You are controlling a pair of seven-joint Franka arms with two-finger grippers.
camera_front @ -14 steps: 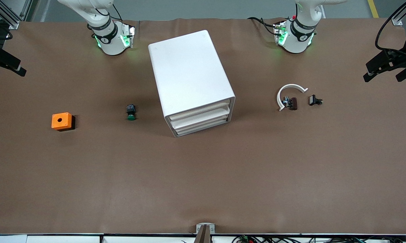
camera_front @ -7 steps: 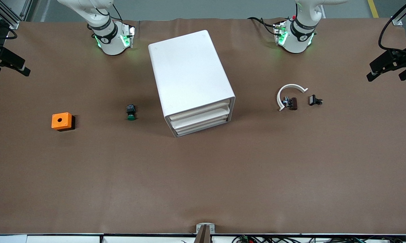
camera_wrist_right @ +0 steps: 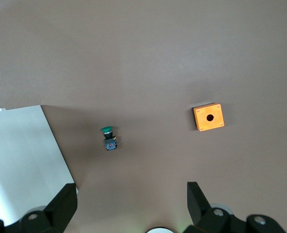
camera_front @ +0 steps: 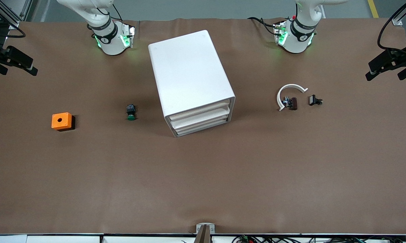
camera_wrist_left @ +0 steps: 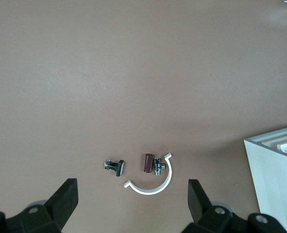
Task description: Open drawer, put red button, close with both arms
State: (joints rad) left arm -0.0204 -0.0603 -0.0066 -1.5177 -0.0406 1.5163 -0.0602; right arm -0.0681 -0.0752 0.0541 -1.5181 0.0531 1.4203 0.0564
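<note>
The white cabinet stands mid-table with its three drawers shut, facing the front camera. A small button with a dark red cap and a metal end lies on its side inside a white arc, toward the left arm's end; it also shows in the left wrist view. My left gripper is open and empty, high over the left arm's end of the table. My right gripper is open and empty, high over the right arm's end.
A white arc-shaped piece and a small black-capped part lie by the red button. A green-capped button and an orange cube with a hole lie toward the right arm's end.
My right gripper has drifted a little inward over the table. My left gripper has shifted only slightly. Nothing on the table has moved.
</note>
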